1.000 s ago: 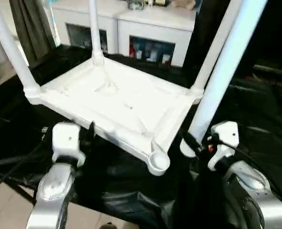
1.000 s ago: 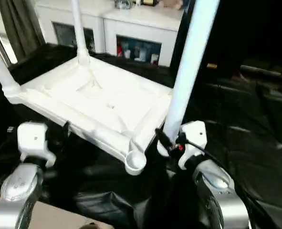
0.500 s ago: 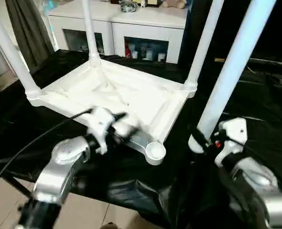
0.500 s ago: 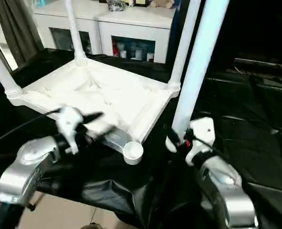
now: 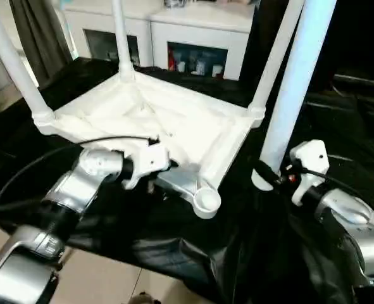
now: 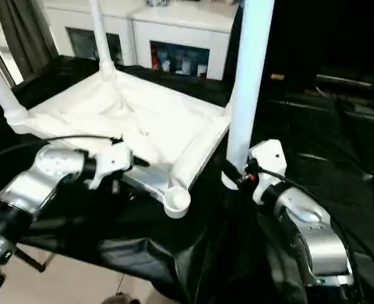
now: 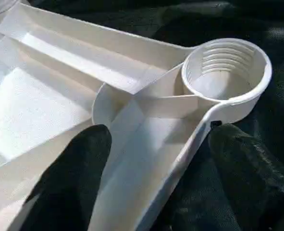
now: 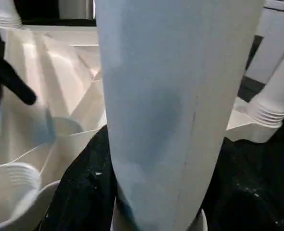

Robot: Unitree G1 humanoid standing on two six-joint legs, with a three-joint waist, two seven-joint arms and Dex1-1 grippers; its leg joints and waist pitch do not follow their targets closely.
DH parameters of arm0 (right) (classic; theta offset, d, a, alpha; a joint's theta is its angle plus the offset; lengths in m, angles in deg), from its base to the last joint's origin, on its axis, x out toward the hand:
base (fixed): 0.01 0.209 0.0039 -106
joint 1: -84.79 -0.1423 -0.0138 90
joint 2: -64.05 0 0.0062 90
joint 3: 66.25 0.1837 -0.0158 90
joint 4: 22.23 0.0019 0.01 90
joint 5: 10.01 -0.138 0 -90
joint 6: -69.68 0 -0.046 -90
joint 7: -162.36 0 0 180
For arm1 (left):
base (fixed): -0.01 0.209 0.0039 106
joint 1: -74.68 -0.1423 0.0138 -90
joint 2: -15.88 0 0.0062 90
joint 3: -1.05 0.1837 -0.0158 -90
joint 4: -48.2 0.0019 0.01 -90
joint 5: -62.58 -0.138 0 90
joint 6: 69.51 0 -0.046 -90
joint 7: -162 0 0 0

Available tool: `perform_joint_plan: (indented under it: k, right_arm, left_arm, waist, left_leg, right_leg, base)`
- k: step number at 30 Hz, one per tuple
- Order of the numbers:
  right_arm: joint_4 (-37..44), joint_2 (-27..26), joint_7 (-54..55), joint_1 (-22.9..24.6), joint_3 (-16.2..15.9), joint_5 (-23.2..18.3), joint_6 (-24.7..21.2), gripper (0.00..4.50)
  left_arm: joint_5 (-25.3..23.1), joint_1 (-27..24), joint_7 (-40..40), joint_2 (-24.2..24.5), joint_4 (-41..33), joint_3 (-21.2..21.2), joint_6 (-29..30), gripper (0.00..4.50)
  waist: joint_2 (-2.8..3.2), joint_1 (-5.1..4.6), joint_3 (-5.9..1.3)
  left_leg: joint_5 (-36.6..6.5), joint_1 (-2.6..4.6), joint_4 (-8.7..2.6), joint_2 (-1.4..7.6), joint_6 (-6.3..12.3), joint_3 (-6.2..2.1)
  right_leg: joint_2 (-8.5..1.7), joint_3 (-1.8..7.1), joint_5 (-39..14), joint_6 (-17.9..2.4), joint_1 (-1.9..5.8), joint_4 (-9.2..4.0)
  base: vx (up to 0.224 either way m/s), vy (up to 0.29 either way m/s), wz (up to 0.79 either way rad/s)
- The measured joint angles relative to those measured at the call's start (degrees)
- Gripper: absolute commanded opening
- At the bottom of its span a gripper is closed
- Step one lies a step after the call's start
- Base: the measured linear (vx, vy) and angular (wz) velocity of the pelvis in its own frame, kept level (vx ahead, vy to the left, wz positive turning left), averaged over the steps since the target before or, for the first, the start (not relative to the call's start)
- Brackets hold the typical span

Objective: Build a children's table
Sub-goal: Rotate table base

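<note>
The left hand (image 7: pixel 154 178) was wide open, its fingers astride the rim of the upturned table top (image 5: pixel 174 126) near the empty corner socket (image 5: pixel 206 201). The right hand (image 5: pixel 270 179) held the fourth leg (image 5: pixel 294 82) upright beside it.

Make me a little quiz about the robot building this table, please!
1. True or false: all four legs are already in the top.
2. Which gripper holds the loose leg? A) left B) right
3. Fill in: the left gripper's fingers sit on either side of the top's rim, next to the empty ____.

Key: 1. false, three legs stand in it, one corner is empty. 2. B, the right gripper. 3. socket.
</note>
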Motion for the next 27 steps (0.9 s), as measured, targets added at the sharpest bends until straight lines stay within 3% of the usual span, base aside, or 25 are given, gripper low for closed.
perform_joint_plan:
  k: [7,22,27]
  right_arm:
    - [-0.1,-0.18,-1.45,1.03,-1.46,0.04,0.42,1.9]
    - [0.17,-0.63,-1.92,3.3,-3.53,0.61,0.86,1.9]
    - [0.34,-0.48,-1.89,3.83,-3.49,0.77,1.1,1.9]
  left_arm:
    - [-3.41,5.34,-2.46,-3.01,13.38,2.19,-7.11,2.83]
    - [-7.87,12.62,-4.93,-5.43,27.58,3.13,-14.94,1.73]
    - [-8.89,14.19,-5.56,-7.01,30.33,3.54,-16.36,1.39]
  waist:
    - [0.02,0.37,0.01]
    - [0.18,1.69,0.06]
    - [0.78,1.57,0.1]
  left_leg:
    - [0.1,-0.01,0.0,0.42,0.14,0.8]
    - [0.1,-0.03,0.0,0.48,0.14,0.88]
    - [0.1,-0.02,0.0,0.5,0.14,0.87]
  right_leg:
    - [-0.32,-0.3,0.0,0.0,0.04,0.02]
    - [-0.36,-0.36,0.0,0.0,0.07,-0.03]
    - [-0.36,-0.37,0.0,-0.01,0.09,-0.03]
  base:
    - [0.0,0.0,0.0]
    - [0.0,0.0,0.0]
    - [0.0,0.0,0.0]
